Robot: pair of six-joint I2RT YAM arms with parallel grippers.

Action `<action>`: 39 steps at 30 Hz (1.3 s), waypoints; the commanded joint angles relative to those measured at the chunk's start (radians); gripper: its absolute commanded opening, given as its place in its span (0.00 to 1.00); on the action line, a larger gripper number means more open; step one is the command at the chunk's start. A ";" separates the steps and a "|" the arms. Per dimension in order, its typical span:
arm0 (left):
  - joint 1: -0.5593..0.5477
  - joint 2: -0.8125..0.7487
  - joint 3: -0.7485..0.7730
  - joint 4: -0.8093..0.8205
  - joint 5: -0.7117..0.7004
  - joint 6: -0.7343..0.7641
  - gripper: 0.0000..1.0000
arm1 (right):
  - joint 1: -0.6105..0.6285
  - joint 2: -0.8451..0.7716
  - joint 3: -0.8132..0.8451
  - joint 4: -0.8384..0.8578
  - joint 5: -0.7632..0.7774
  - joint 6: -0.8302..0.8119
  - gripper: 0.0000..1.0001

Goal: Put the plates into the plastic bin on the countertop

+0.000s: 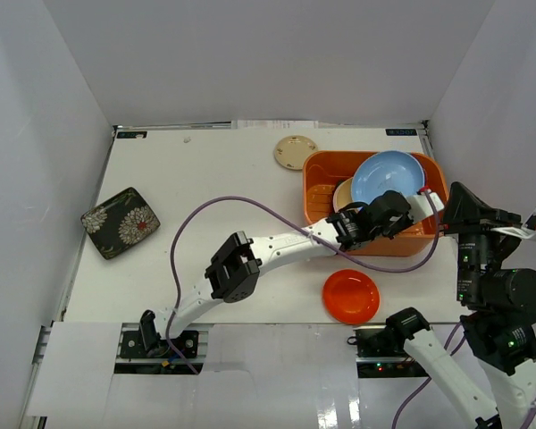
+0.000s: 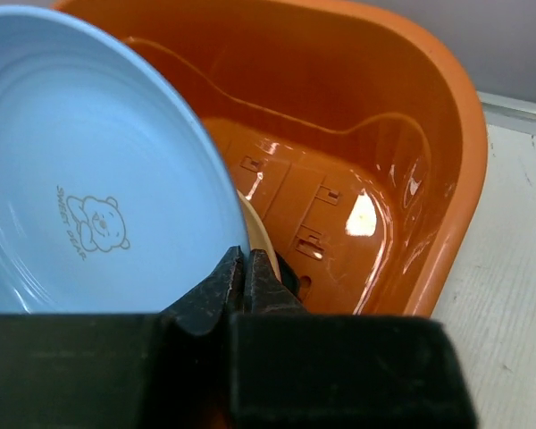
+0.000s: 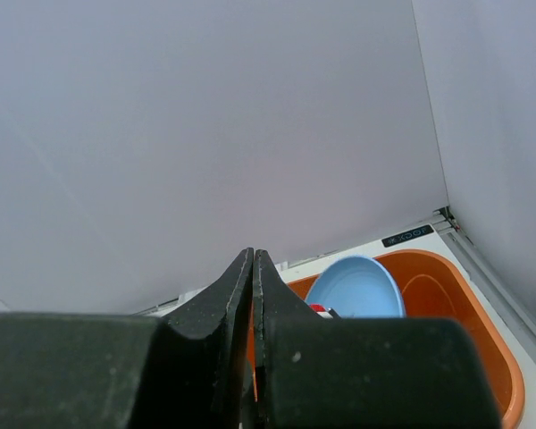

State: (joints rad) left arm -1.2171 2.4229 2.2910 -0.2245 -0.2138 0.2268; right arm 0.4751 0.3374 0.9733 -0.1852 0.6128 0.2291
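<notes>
Plates lie in a few spots. A blue plate point(image 1: 389, 176) with a little bear drawn on it is held by the left claw over the orange plastic bin point(image 1: 314, 179) in the upper right of the top view. It leans at a tilt, and part of it is above a cream plate point(image 1: 344, 192) that is in the bin. Three more plates are out on the white countertop point(image 1: 214, 161). A small tan plate point(image 1: 295, 152) is just beside the bin's far left corner. A red-orange plate point(image 1: 350, 296) is near the bin's front side, lower in the frame. A black flower plate point(image 1: 120, 222) with round corners is well apart, at the left edge.

The left claw point(image 2: 244, 268) reaches over the front part of the bin. Its two fingers are pressed together on the rim of the blue plate. The right claw point(image 3: 252, 259) is up in the air at the right side, pointing toward the grey wall. Its fingers are together too and hold nothing. A purple cable point(image 1: 214, 201) loops over the countertop by the left arm.
</notes>
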 commanded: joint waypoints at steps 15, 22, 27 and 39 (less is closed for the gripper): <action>0.108 -0.244 0.055 0.008 0.021 -0.030 0.81 | 0.000 0.034 0.044 0.001 -0.071 -0.016 0.08; 0.447 -0.481 -0.237 -0.051 0.103 -0.514 0.61 | 0.000 0.230 0.062 -0.134 -0.304 -0.050 0.13; 0.687 -0.503 -0.458 -0.013 0.304 -0.794 0.57 | -0.001 0.342 0.027 -0.134 -0.545 -0.063 0.17; 0.840 -0.125 -0.371 0.094 0.461 -1.038 0.61 | 0.011 0.335 -0.186 -0.073 -0.835 -0.024 0.24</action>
State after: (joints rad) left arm -0.3870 2.3100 1.8465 -0.1879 0.1730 -0.7185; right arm 0.4793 0.6933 0.8242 -0.3058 -0.1371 0.1780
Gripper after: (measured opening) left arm 0.604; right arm 0.235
